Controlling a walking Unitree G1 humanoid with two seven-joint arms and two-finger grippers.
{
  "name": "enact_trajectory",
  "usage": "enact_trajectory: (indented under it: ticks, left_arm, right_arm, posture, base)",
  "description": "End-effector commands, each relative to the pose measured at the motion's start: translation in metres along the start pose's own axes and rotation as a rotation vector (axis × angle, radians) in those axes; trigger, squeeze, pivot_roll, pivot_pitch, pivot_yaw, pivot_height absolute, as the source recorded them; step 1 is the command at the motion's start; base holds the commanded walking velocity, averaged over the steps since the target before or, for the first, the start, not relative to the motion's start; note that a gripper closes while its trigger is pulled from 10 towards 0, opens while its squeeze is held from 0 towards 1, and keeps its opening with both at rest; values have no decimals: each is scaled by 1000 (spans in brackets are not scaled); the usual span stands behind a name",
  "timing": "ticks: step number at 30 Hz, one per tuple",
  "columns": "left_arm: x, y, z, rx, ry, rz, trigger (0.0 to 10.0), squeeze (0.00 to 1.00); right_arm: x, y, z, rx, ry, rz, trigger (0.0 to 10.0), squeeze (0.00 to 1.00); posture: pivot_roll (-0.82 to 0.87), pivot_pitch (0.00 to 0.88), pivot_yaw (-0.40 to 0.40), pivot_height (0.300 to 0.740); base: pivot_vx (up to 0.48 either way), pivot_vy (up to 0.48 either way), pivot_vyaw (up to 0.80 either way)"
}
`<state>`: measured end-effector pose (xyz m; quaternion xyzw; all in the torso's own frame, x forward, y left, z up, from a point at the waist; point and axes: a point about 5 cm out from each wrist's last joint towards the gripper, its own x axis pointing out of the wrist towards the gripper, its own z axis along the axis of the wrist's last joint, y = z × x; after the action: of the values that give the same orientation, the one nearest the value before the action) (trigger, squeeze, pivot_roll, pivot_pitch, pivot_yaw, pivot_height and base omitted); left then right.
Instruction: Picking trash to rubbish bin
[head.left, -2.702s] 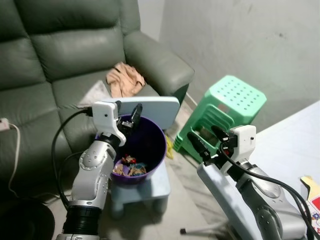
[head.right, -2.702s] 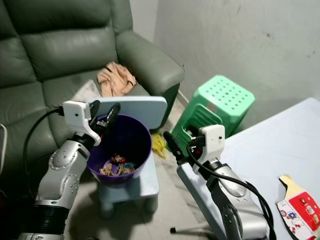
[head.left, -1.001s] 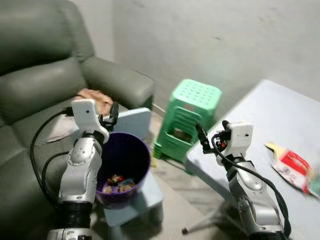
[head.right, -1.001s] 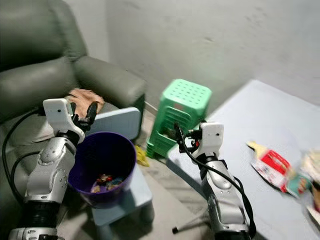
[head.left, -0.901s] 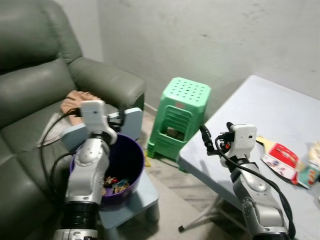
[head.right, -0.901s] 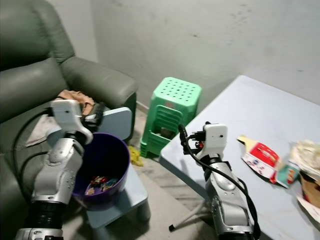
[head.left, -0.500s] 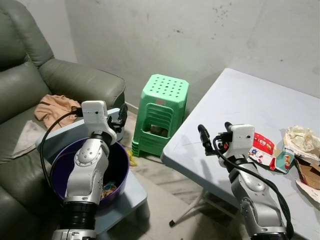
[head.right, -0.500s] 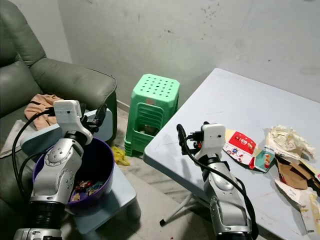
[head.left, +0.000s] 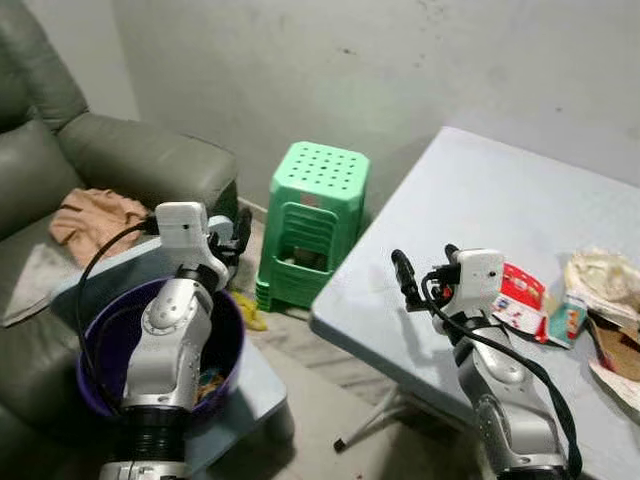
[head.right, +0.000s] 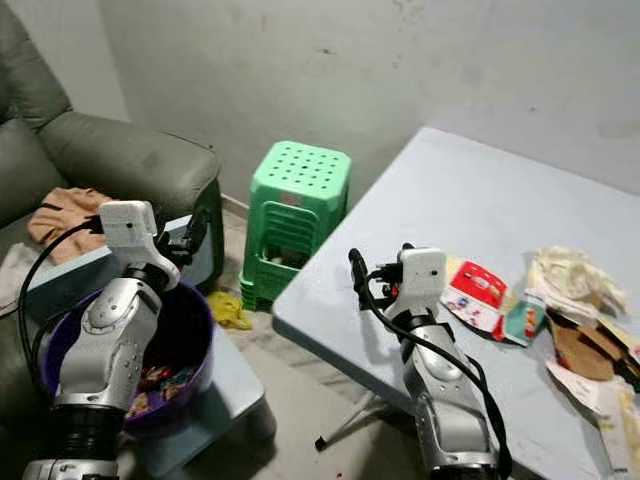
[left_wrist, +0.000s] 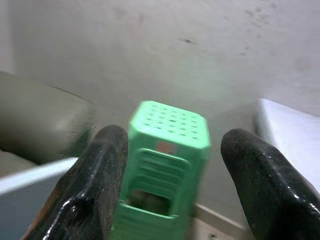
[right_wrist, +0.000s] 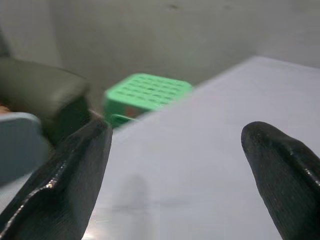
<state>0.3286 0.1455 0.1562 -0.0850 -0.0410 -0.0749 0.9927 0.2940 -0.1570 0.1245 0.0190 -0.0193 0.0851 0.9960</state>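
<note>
Currently the right gripper (head.left: 422, 272) hangs over the near-left edge of the pale blue table (head.left: 470, 200), its two black fingers (right_wrist: 280, 165) set wide apart with nothing between them; bare tabletop fills the gap in the right wrist view. The trash lies further along the table at about 3 o'clock from that gripper: a red and white wrapper (head.left: 520, 297) just beside the wrist housing, then a teal packet (head.left: 571, 318), crumpled cream paper (head.left: 601, 272) and torn brown cardboard (head.left: 617, 342) toward the right edge of the frame.

Left gripper (head.left: 236, 232) is raised above the rim of the purple rubbish bin (head.left: 232, 330), fingers (left_wrist: 95, 187) likewise spread and empty, pointing toward the green plastic stool (head.left: 313, 218). The bin sits at about 7 o'clock in the head view, on a low light blue stool (head.left: 258, 378), with mixed scraps visible in its bottom (head.right: 160, 380).

Green stool stands against the grey wall (head.left: 330, 60), between the table and the dark green sofa (head.left: 130, 160). A peach cloth (head.left: 92, 215) lies on the sofa seat. A small yellow scrap (head.right: 230, 312) lies on the floor near the green stool's base.
</note>
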Motion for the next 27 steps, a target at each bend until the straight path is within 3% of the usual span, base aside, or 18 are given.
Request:
enact_trajectory:
  ticks: [1, 27]
  left_arm:
    - [1, -4, 5, 14, -11, -21, 10000, 0]
    - [-2, -5, 2, 31, 12, -37, 10000, 0]
  right_arm:
    - [-1, -2, 1, 1, -6, -11, 10000, 0]
    - [-4, -3, -2, 10, 3, -23, 10000, 0]
  posture:
    - [2, 0, -65, 740]
    - [5, 0, -70, 740]
  base:
    - [0, 0, -775]
    - [0, 0, -778]
